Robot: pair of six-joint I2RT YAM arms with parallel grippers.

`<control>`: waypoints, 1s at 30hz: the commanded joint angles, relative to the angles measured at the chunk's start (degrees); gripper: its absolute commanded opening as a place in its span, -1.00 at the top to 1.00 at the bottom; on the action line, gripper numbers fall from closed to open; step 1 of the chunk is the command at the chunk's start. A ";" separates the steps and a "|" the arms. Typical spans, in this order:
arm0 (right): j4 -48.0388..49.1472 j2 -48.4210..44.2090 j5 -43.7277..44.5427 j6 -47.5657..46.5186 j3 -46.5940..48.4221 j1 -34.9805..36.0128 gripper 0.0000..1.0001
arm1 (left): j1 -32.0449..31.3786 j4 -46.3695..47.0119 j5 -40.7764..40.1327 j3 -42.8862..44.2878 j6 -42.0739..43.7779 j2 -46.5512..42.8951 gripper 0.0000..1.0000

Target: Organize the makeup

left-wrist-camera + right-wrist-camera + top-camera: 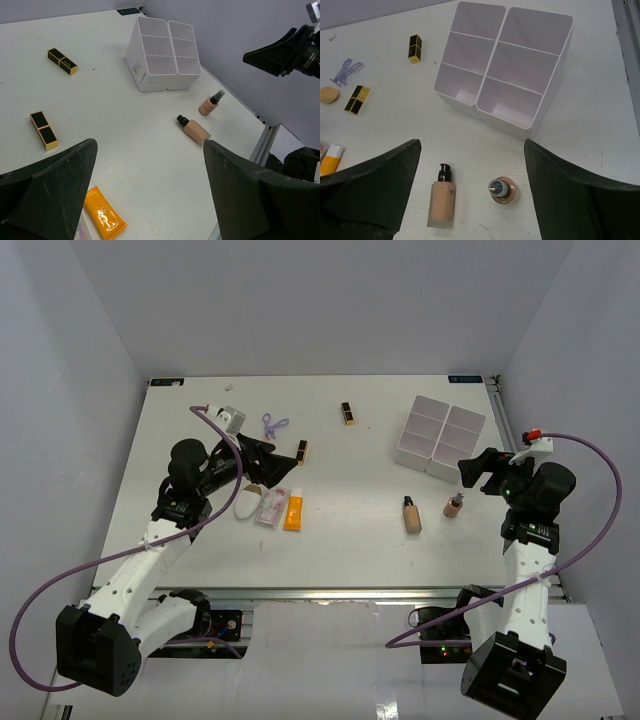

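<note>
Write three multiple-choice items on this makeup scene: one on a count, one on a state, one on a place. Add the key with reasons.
1. How many black-gold lipstick tubes are in view?
A. one
B. two
C. four

2. How do the two beige bottles stand?
A. both upright
B. both lying flat
C. one lying flat, one upright

3. Where does the orange tube lie?
A. between the beige bottles
B. right beside the pink packet
C. on top of a lipstick tube

Key:
1 B: every view shows just two, lying apart from each other.
2 C: the right wrist view shows one on its side and looks down on the other's cap.
3 B: the top view shows tube and packet side by side.
</note>
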 commanded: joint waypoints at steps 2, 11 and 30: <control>2.85 0.17 -2.01 -0.81 -0.10 -0.32 -0.80 | -0.15 0.58 0.62 -0.58 0.22 -1.33 -0.96; 2.08 -0.72 -17.24 -9.34 -1.48 -0.83 -0.80 | -0.21 0.58 0.76 -0.58 0.16 -1.38 -0.96; -43.57 7.50 3.08 -44.78 12.73 1.65 -0.96 | -0.33 0.18 1.25 -0.23 -3.75 1.07 -0.96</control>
